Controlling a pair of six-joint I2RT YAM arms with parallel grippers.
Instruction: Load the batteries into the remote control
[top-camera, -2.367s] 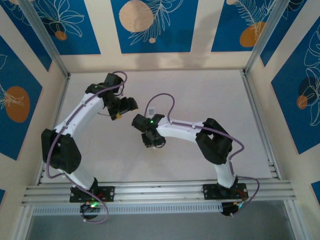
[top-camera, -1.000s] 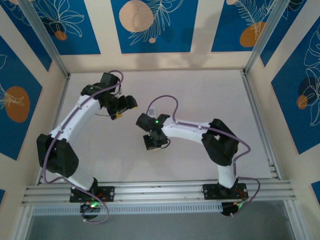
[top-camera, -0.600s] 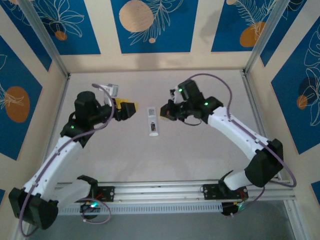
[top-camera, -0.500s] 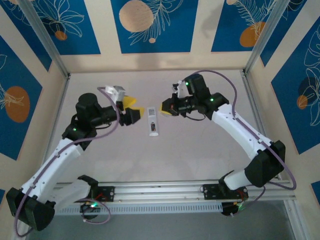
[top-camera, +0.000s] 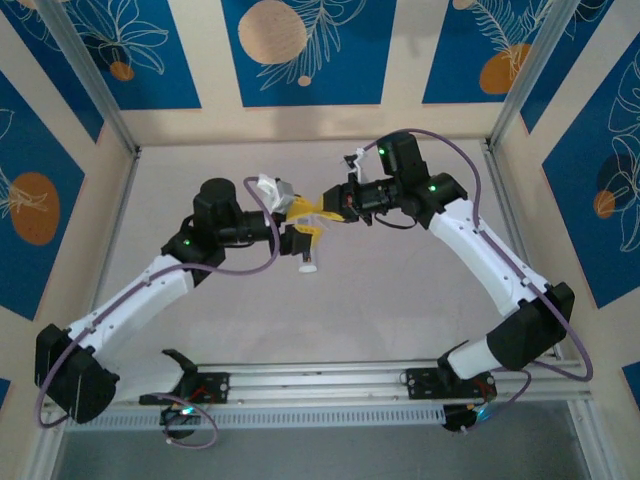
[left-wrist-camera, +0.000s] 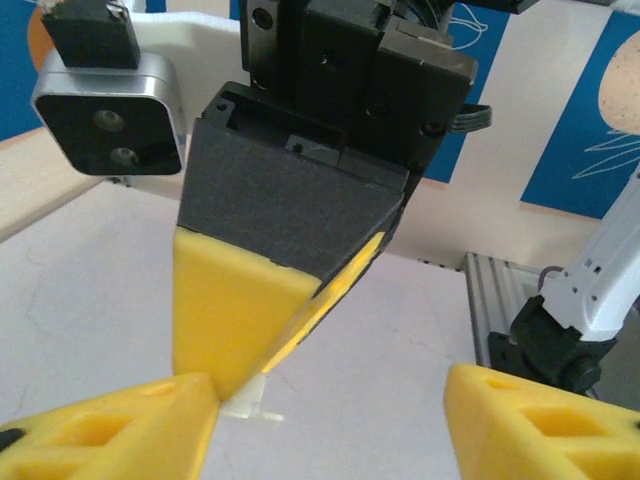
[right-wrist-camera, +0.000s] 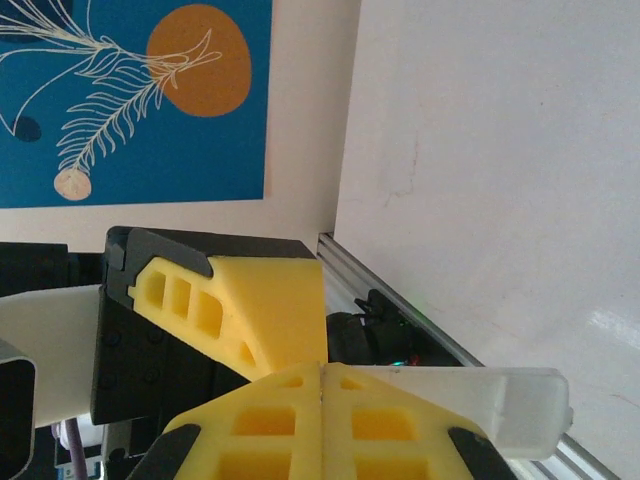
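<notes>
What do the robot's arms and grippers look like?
The left arm and right arm have white links, bulky black joints, purple cables and small green lights. The left gripper and right gripper have black bodies and yellow wedge-shaped fingers with cut-out pockets.

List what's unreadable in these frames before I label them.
- Remote control: top view, far end hidden under the left gripper; buttons too small.
- White piece in the shut right gripper: right wrist view, inner end buried between the fingers; identity unclear.
- Batteries: whereabouts cannot be told; too small or covered by the grippers.
- Left gripper's fingers: left wrist view, cut off by the bottom edge.
</notes>
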